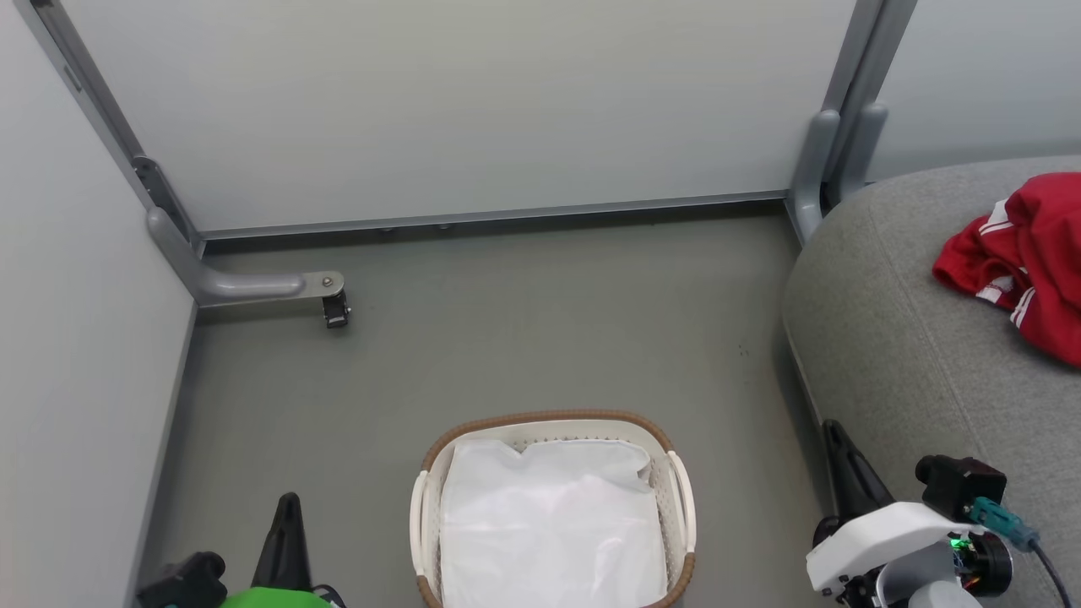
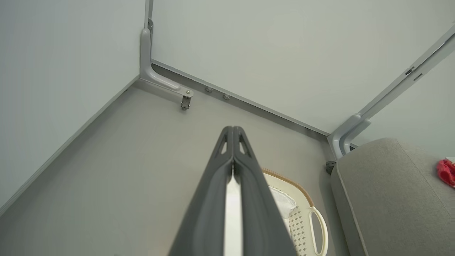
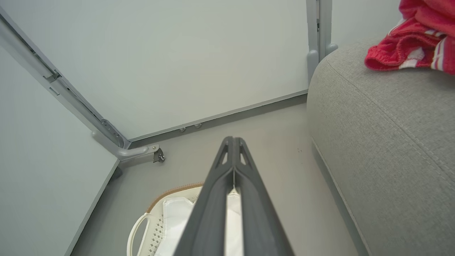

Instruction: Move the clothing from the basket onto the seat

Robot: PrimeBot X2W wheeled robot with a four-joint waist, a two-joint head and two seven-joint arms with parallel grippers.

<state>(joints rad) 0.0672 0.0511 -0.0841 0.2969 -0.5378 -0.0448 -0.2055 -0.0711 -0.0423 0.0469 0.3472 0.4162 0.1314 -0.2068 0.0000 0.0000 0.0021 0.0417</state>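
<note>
Oval white plastic basket (image 1: 549,416), garment-free. Red striped clothing (image 1: 1030,253) on grey fabric seat (image 1: 895,363), three o'clock. Left end effector (image 1: 285,532), right end effector (image 1: 853,473): closed, empty; park clear.

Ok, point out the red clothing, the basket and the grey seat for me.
red clothing (image 1: 1043,245), head view, on the bunched red fabric mid-pile.
basket (image 1: 553,415), head view, on the brown woven rim's far edge.
grey seat (image 1: 887,338), head view, on bare cushion left of the clothing.

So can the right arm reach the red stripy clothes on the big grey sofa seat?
Probably yes: the shut right gripper hangs beside the grey fabric seat, and nothing stands between it and the red clothing.
</note>
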